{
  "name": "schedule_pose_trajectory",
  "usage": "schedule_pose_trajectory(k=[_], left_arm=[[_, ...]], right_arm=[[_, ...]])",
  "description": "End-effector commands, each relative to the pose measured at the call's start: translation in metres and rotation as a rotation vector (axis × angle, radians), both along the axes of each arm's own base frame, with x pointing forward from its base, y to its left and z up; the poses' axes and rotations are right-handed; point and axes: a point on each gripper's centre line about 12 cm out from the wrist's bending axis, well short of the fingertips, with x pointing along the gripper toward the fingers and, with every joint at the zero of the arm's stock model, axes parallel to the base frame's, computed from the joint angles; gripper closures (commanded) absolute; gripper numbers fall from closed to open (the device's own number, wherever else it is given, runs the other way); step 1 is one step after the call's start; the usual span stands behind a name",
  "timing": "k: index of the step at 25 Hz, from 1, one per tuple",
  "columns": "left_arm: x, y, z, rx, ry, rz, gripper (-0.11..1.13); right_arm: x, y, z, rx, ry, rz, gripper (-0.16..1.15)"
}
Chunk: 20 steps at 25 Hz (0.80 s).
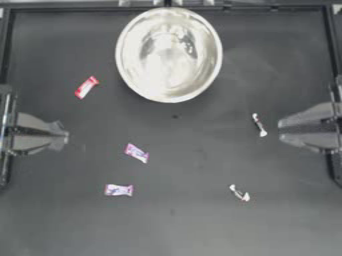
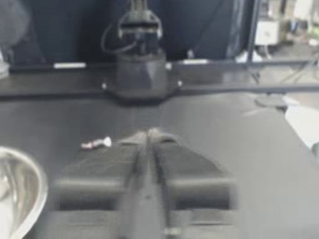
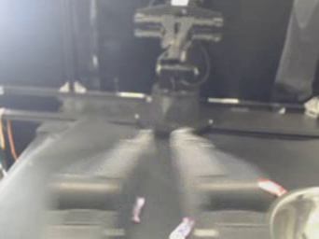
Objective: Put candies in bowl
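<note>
The shiny metal bowl (image 1: 133,75) stands at the back middle of the table, and nothing shows inside it. Five candies lie loose on the table. A red-and-white one (image 1: 86,87) is left of the bowl. Two purple-and-white ones (image 1: 136,152) (image 1: 119,189) lie front left. Two thin whitish twisted ones (image 1: 259,124) (image 1: 239,193) lie to the right. My left gripper (image 1: 63,134) is parked at the left edge, shut and holding nothing. My right gripper (image 1: 280,129) is parked at the right edge, slightly open, close to the nearer twisted candy (image 2: 95,143).
A raised frame runs along the table's back and side edges. The left wrist view catches the bowl's rim (image 2: 38,186) and the right arm (image 2: 140,74) across the table. The right wrist view shows the left arm (image 3: 174,107), the bowl's rim (image 3: 277,210) and the red-and-white candy (image 3: 272,187).
</note>
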Motion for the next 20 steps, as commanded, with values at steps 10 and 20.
schedule_pose_trajectory(k=[10,20], left_arm=[[-0.004,0.052,0.004,-0.199,0.209,0.270,0.00],[-0.020,0.109,-0.002,-0.338,0.450,0.549,0.00]], right_arm=[[0.002,0.000,0.007,0.011,-0.021,-0.001,-0.01],[0.002,-0.001,0.006,0.027,-0.017,-0.004,-0.01]])
